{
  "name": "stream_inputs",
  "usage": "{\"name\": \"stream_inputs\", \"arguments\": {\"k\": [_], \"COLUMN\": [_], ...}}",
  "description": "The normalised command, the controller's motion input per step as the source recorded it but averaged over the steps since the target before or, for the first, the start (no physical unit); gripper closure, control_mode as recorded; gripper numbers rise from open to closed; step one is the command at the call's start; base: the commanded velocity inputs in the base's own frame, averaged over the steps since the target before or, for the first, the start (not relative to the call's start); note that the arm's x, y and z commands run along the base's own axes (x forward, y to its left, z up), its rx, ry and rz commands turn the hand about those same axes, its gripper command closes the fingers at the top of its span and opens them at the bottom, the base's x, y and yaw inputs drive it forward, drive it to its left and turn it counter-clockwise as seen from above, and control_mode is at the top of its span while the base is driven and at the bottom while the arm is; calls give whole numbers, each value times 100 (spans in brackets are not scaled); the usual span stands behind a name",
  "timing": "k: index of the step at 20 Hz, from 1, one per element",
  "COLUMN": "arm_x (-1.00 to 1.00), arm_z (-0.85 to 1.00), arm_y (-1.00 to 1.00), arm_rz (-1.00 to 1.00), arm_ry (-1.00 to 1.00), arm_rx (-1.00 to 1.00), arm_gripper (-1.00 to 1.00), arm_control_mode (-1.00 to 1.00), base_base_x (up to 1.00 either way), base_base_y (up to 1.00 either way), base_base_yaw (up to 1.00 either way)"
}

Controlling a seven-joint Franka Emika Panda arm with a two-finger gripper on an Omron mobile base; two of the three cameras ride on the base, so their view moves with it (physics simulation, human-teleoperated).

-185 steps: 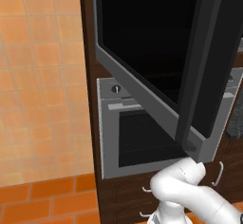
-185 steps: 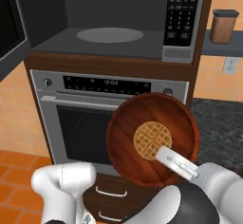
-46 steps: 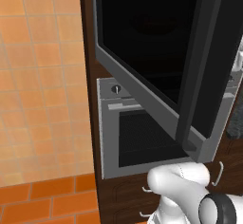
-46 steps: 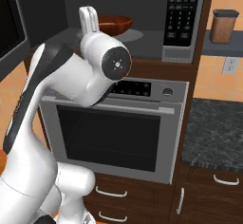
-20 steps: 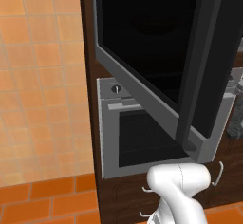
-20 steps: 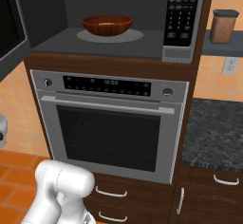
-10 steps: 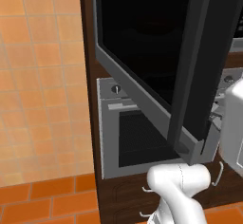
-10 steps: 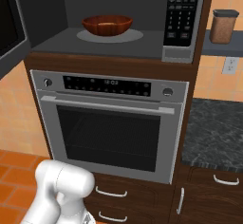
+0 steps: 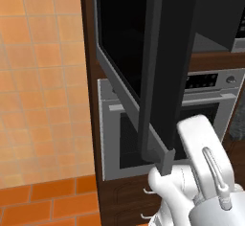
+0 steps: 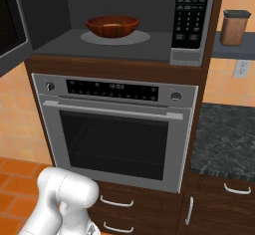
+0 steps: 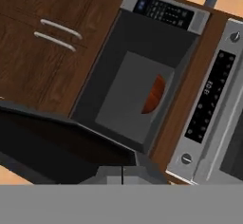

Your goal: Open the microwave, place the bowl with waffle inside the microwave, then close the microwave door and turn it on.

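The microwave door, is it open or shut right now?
Open. The microwave door stands swung out from the microwave, leaving the cavity exposed with the bowl sitting on the turntable inside.

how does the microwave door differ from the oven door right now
The microwave door hangs swung open, showing the bowl inside; the oven door is shut. The microwave door is black glass hinged at the side; the oven door is steel-framed with a horizontal handle. Both have dark windows.

Microwave (image 10: 119, 35) open, grey frame, dark cavity, keypad panel at its right side. Brown bowl (image 10: 112, 26) upright on the round turntable plate inside the microwave, centred. Microwave door (image 9: 165, 62), black glass edged grey, swung wide out from the microwave's left edge.
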Motion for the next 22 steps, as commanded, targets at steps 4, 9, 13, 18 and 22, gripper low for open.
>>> {"name": "stream_inputs", "arguments": {"k": [4,9,13,18,22], "arm_x": [-100,12,82,37,33], "arm_z": [0,-6,-38,-63,-56], "arm_y": [5,29,49,88,76], "arm_rz": [-17,-22,-24,-13,-10], "arm_ry": [-25,2,17,9,13], "arm_rx": [0,3,2,0,0], "arm_gripper": [100,100,100,100,100], "arm_control_mode": [-100,-100,-100,-100,-100], "base_base_x": [0,0,0,0,0], "base_base_y": [0,0,0,0,0], "base_base_yaw": [0,0,0,0,0]}}
